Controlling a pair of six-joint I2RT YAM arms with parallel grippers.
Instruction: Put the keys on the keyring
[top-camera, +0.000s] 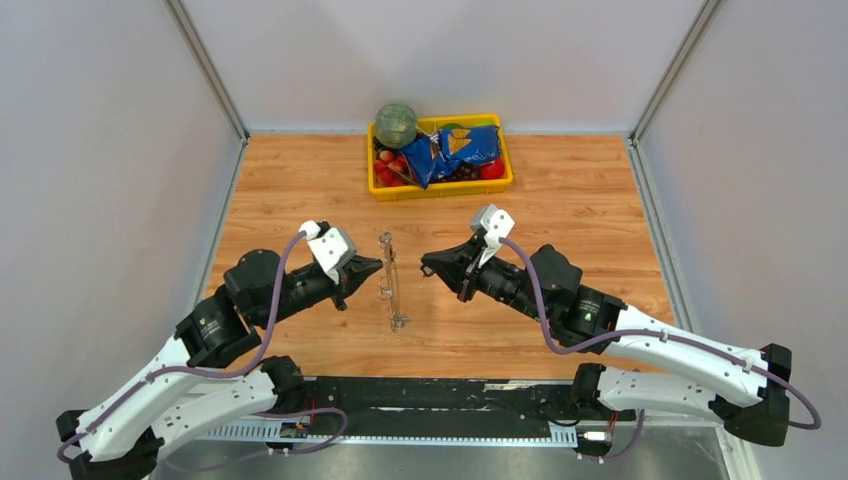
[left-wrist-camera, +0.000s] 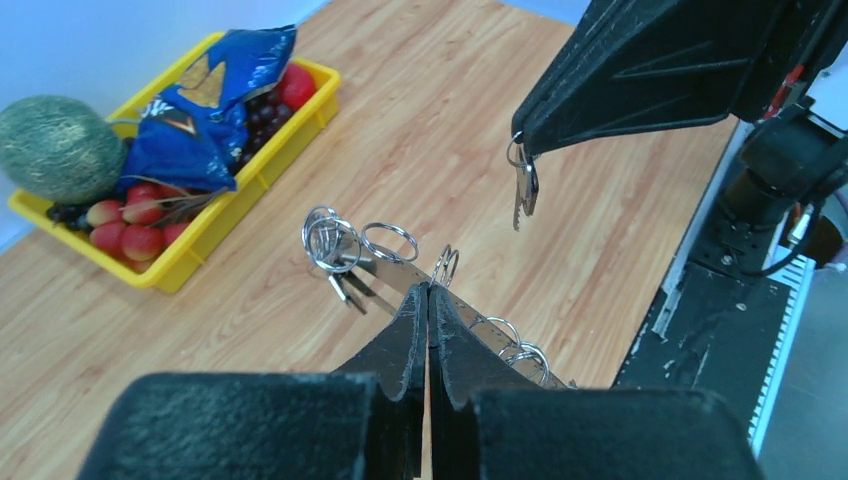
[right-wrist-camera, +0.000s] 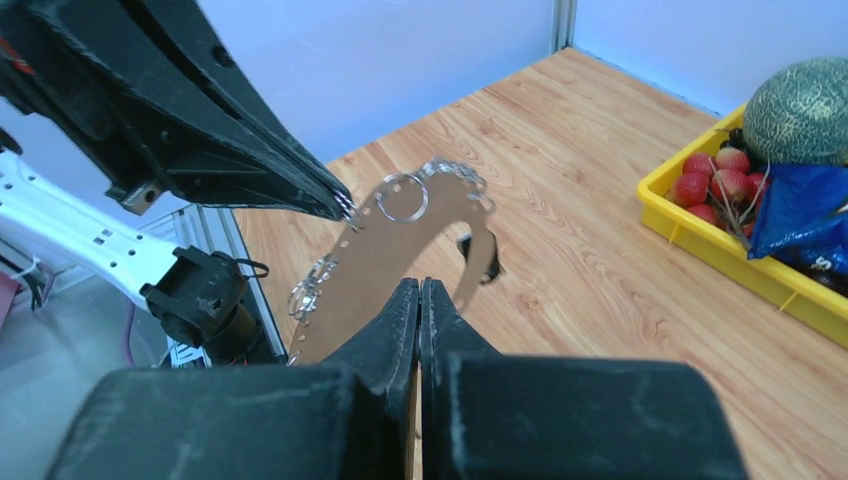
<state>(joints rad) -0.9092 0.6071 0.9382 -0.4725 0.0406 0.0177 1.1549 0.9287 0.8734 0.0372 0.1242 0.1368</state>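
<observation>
The keyring (top-camera: 389, 282), a thin silver band fringed with small rings, stands on edge between the two grippers. My left gripper (top-camera: 377, 265) is shut on its band; the left wrist view shows the closed fingertips (left-wrist-camera: 428, 300) on the keyring (left-wrist-camera: 388, 243). My right gripper (top-camera: 429, 268) is shut and holds a key, a short way right of the ring. The key's silver blade (left-wrist-camera: 522, 195) hangs from the right gripper (left-wrist-camera: 530, 145); its head is below the fingers, on a small ring they grip. In the right wrist view the keyring (right-wrist-camera: 370, 270) lies ahead of the closed right gripper (right-wrist-camera: 420, 288). A small black piece (right-wrist-camera: 466, 245) hangs on the band.
A yellow tray (top-camera: 440, 188) at the back centre holds a green melon (top-camera: 396, 124), a blue snack bag (top-camera: 455, 150) and red fruit. Grey walls bound the wooden table on three sides. A black rail (top-camera: 430, 395) runs along the near edge.
</observation>
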